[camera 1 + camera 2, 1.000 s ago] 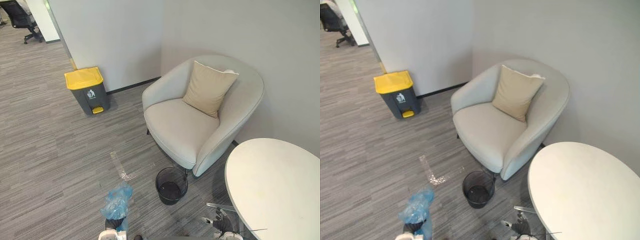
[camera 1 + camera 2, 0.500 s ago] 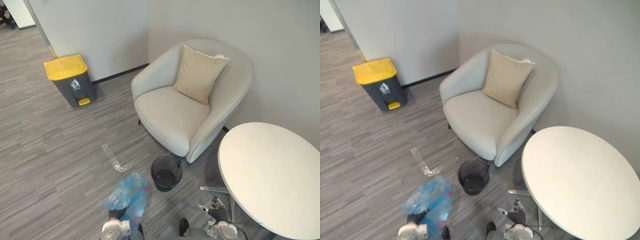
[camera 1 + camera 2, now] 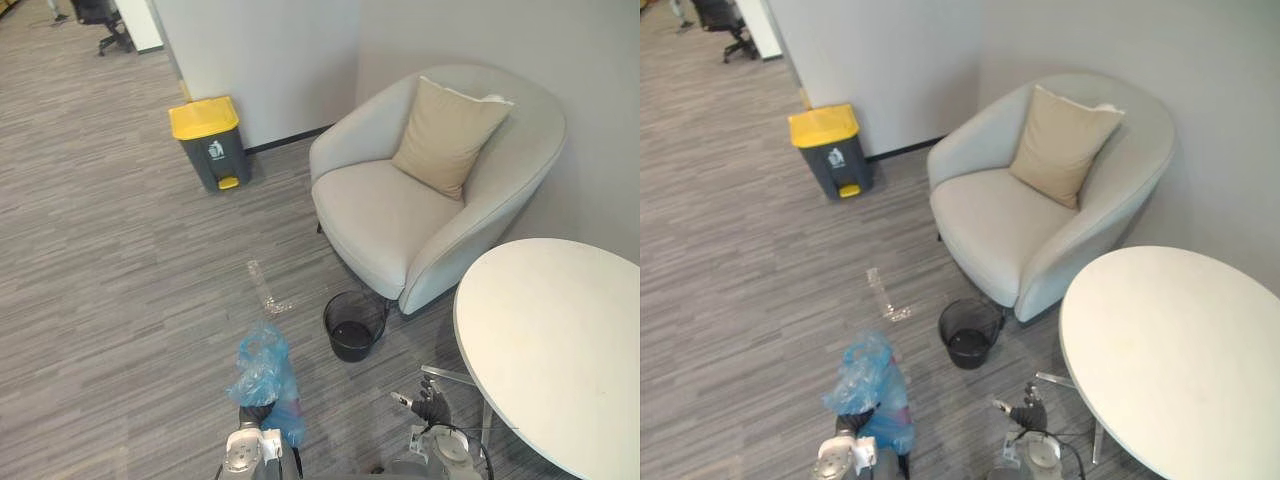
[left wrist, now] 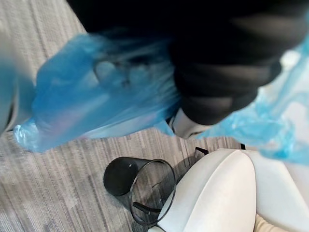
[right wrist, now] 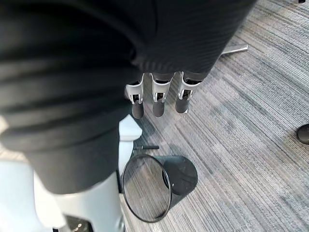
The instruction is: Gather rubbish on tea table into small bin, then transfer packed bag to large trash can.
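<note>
A crumpled blue rubbish bag (image 3: 264, 372) sits bunched on top of the robot's left hand (image 3: 255, 413), at about table-top height above the grey carpet. Plastic covers that hand, so how it grips the bag cannot be told. Just to the bag's right, the small black bin (image 3: 352, 326) stands on the floor with nothing visible inside. The right hand (image 3: 428, 403) hangs nearby with its fingers (image 5: 154, 104) released and straight, holding nothing, beside the bare round white table (image 3: 560, 350). Behind the bin is a pale armchair (image 3: 400, 225) with a tan cushion (image 3: 450, 125).

Compared with half a second earlier, the whole view has swung, so the camera has turned rather than the furniture. The bag stays at the left hand. The yellow-lidded large trash can (image 3: 210, 140), well apart by the wall, now sits nearer the view's middle. Gathering looks finished, and the carry to that can is likely under way.
</note>
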Motion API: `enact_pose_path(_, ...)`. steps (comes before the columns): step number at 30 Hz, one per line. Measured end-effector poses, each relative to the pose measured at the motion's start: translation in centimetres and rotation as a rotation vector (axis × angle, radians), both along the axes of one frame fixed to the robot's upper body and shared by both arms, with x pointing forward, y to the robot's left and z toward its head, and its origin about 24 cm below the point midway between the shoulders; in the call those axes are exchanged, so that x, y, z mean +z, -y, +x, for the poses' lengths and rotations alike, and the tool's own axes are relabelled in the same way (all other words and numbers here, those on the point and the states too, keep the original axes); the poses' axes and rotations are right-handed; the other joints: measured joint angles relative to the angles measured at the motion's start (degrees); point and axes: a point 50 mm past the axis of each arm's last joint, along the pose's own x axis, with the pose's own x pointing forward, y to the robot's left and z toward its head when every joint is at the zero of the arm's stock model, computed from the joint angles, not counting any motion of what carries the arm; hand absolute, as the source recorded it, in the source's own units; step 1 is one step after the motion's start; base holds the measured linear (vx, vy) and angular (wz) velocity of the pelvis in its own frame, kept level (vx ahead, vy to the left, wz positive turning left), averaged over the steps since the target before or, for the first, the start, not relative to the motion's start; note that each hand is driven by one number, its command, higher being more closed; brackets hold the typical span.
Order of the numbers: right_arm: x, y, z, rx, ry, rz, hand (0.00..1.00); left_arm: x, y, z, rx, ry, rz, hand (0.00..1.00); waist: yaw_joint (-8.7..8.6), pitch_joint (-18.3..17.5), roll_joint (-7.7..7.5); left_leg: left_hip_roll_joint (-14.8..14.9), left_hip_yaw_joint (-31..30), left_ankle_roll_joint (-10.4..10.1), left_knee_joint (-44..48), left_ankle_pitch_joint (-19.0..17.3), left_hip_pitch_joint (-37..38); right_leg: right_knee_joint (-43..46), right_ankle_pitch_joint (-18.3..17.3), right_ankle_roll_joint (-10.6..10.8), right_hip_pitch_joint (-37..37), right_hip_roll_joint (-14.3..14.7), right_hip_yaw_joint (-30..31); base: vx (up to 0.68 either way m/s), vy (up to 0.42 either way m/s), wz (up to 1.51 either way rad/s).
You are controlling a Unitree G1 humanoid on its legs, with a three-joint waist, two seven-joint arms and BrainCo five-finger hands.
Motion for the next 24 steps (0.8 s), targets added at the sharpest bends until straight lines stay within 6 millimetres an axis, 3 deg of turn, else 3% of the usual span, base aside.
enact_pose_path(3,-0.1,0.0,-0.2,-0.004,-0.009,0.001,0.0,0.1,-0.1,0.3,-0.005,0.006,0.002,1.0,-0.12,-0.1,0.07,1.3,4.1,-0.1,4.8,-6.9,2.1,-2.8,2.8,1.6,-0.1,-1.4,-2.6,-0.06,0.142,0.49)
enact_pose_path(5,-0.3,0.1,-0.5,-0.013,-0.019,0.003,0.0,-0.2,0.1,0.1,-0.007,-0.008,-0.003,1.0,-0.59,-0.4,0.65,0.7,6.6,-0.8,1.0,-8.7,3.5,-4.0,4.0,3.3,0.0,-1.8,-3.6,-0.06,0.229,0.44)
enact_pose_path(8,-1.1,-0.9,-1.1,-0.021,-0.067,0.036,0.0,-1.2,-1.2,-1.1,-0.033,-0.08,0.045,1.0,-0.58,-1.7,-2.48,-4.8,7.2,1.1,-7.9,-5.8,5.1,-10.6,8.1,5.1,0.5,-3.5,-2.6,-0.06,0.198,0.13)
enact_pose_path(11,-1.4,-0.4,-1.3,-0.022,-0.092,0.024,0.0,-1.5,-1.6,-1.4,-0.063,-0.101,0.071,1.0,-0.76,-1.7,-2.46,-6.9,6.0,1.9,-9.3,-5.4,5.5,-13.2,9.5,5.9,1.9,-4.5,-2.8,-0.04,0.169,0.14)
enact_pose_path(15,-1.9,-0.3,-2.0,-0.028,-0.127,0.025,0.0,-1.6,-2.1,-1.6,-0.066,-0.111,0.088,1.0,-0.92,-1.7,-2.43,-9.4,3.9,2.5,-10.4,-5.7,5.9,-13.1,8.4,7.0,2.9,-5.9,-3.9,0.0,0.082,0.34)
enact_pose_path(17,-1.9,-0.2,-1.9,-0.039,-0.129,0.025,0.0,-1.6,-2.1,-1.7,-0.064,-0.114,0.086,1.0,-0.91,-1.7,-3.27,-11.4,0.9,4.0,-7.6,-7.9,4.3,-8.9,4.4,7.7,2.7,-8.0,-4.6,0.08,0.087,0.61)
enact_pose_path(19,-2.0,0.4,-2.2,-0.047,-0.14,0.015,0.0,-1.5,-2.3,-1.5,-0.065,-0.106,0.093,1.0,-1.0,-1.8,-3.44,-12.7,-2.0,4.9,-5.0,-10.3,3.6,-4.1,3.4,8.9,3.4,-10.1,-6.2,0.14,0.055,0.77)
enact_pose_path(20,-2.0,1.1,-2.3,-0.051,-0.143,-0.002,0.0,-1.5,-2.3,-1.5,-0.067,-0.108,0.093,1.0,-1.26,-1.2,-3.19,-13.0,-4.0,5.6,-3.7,-11.5,3.7,3.2,3.8,7.5,1.6,-11.0,-5.2,0.15,0.057,0.93)
enact_pose_path(22,-2.1,1.1,-2.8,-0.062,-0.153,0.001,0.0,-1.2,-2.4,-1.2,-0.067,-0.088,0.097,1.0,-2.38,-0.8,-1.77,-12.5,-8.7,6.2,-3.0,-12.6,5.6,17.5,5.7,3.8,-4.1,-9.4,0.3,0.22,0.098,1.08)
enact_pose_path(24,-2.1,0.5,-2.7,-0.061,-0.143,0.018,0.0,-1.0,-3.3,-1.2,-0.052,-0.084,0.121,1.0,-2.34,-0.2,-2.66,-12.2,-11.7,6.8,-3.1,-13.7,7.9,22.1,1.2,4.6,-7.4,-5.9,2.4,0.3,0.026,0.85)
